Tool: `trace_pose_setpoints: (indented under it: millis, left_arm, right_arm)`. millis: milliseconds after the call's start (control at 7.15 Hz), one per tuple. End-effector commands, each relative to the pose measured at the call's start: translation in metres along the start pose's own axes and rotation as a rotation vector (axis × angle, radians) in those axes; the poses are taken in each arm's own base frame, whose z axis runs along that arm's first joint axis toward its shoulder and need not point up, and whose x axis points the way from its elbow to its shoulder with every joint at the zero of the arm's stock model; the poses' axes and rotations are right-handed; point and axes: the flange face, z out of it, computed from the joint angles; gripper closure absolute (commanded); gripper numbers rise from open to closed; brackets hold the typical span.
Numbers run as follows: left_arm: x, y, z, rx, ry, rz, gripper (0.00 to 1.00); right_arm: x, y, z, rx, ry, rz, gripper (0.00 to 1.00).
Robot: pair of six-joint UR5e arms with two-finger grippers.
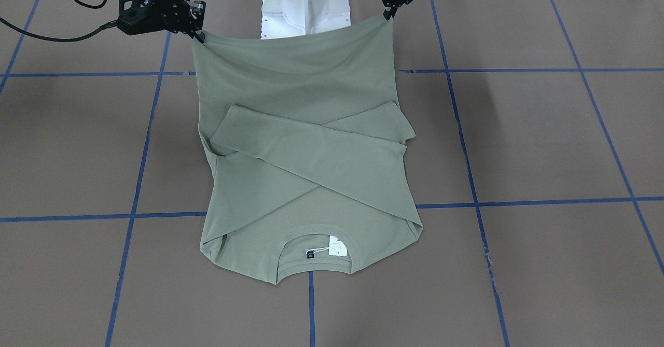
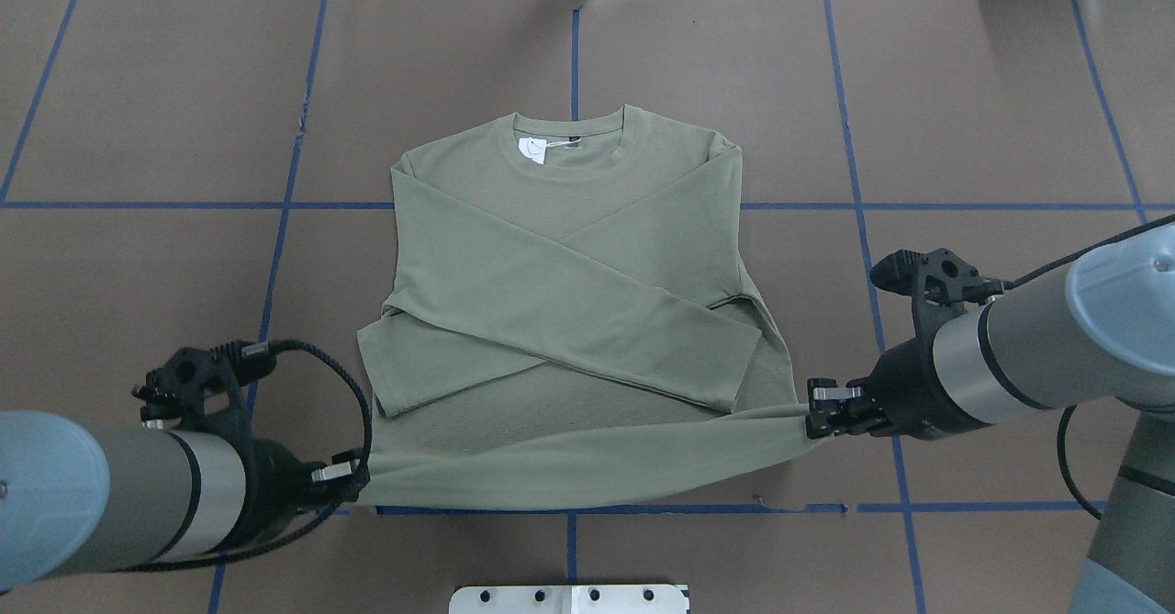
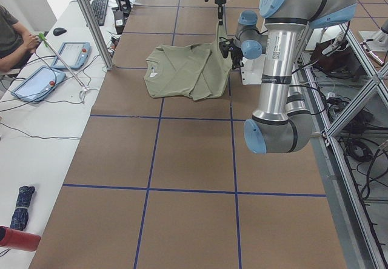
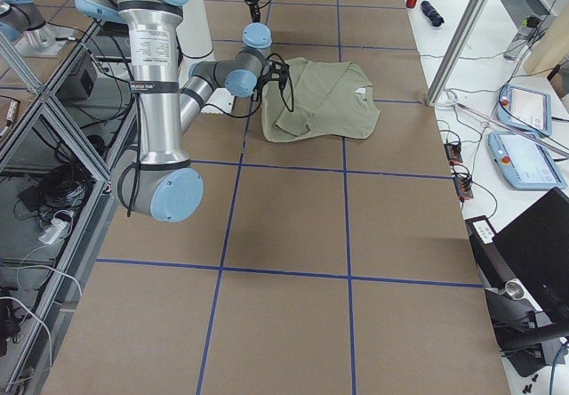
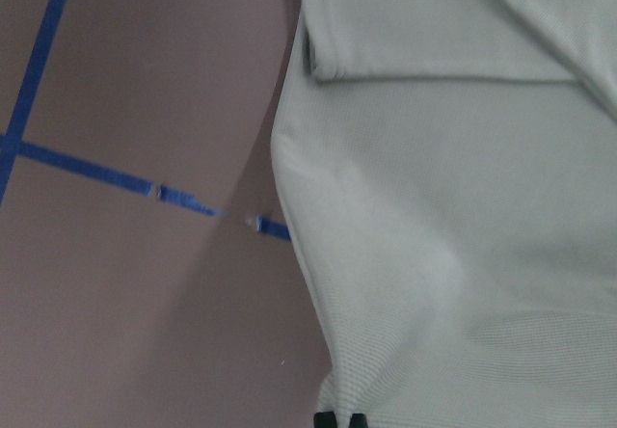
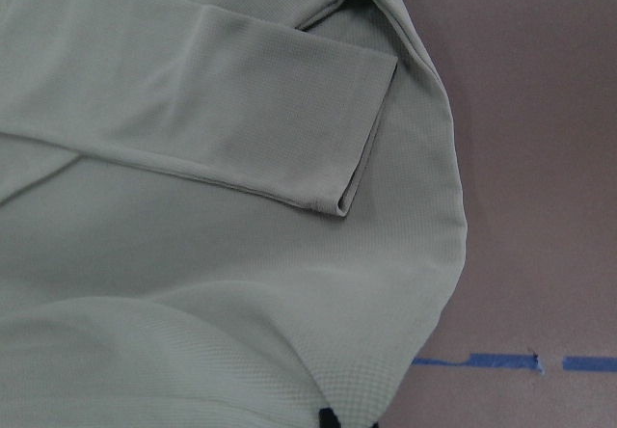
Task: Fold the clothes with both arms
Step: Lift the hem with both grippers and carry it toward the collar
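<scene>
Broadly, the fold looks about half done, seen from the overhead view with the robot at 6 o'clock. The brown table [image 2: 964,91] carries the sage-green shirt [image 2: 569,256] near its centre, collar end at 12 o'clock and hem end at 6 o'clock. The left arm [image 2: 119,495] reaches in from 8 o'clock and the right arm [image 2: 1037,348] from 4 o'clock, each ending at a bottom corner of the garment. The two long sleeves [image 2: 643,339] already lie crossed over the body in an X, so the narrowing step appears finished. The hem [image 2: 569,476] is stretched taut between the arms and raised off the table, while the upper half of the shirt lies flat. The left gripper [image 2: 353,485] has its jaws clamped on the hem corner at 7 o'clock, and the right gripper [image 2: 812,412] has its jaws pinched on the corner at 4 o'clock, the cloth pulled into a point at each. What seems left is to carry that hem toward 12 o'clock, lay it near the collar [image 2: 569,132] so the body halves over the sleeves, then let go and smooth. The white neck tag [image 2: 532,148] sits inside the collar, uncovered so far.
</scene>
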Motion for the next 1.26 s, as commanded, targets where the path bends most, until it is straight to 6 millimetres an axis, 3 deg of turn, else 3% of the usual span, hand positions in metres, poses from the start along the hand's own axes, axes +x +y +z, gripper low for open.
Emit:
trace_pose_setpoints:
  millis: [0,420,699,839,979,1119]
  left_arm:
    - [0.010,-0.077,-0.007,0.090,0.001,0.029,1.00]
    - [0.034,-0.148,-0.012,0.184,0.009,-0.033,1.00]
    - [0.038,-0.184,0.003,0.226,-0.030,-0.027,1.00]
    - [0.052,-0.195,0.020,0.227,-0.029,-0.024,1.00]
    - [0.053,-0.209,0.032,0.238,-0.026,-0.029,1.00]
    - [0.050,-0.227,0.051,0.251,-0.010,-0.032,1.00]
  right_arm:
    - [-0.012,-0.049,-0.016,0.099,-0.029,0.015,1.00]
    - [-0.050,-0.146,-0.011,0.214,-0.027,0.052,1.00]
    - [-0.054,-0.206,-0.014,0.265,0.008,0.051,1.00]
    - [-0.057,-0.227,-0.009,0.274,0.024,0.048,1.00]
    - [-0.069,-0.251,-0.001,0.278,0.036,0.063,1.00]
    - [-0.064,-0.270,0.018,0.274,0.049,0.075,1.00]
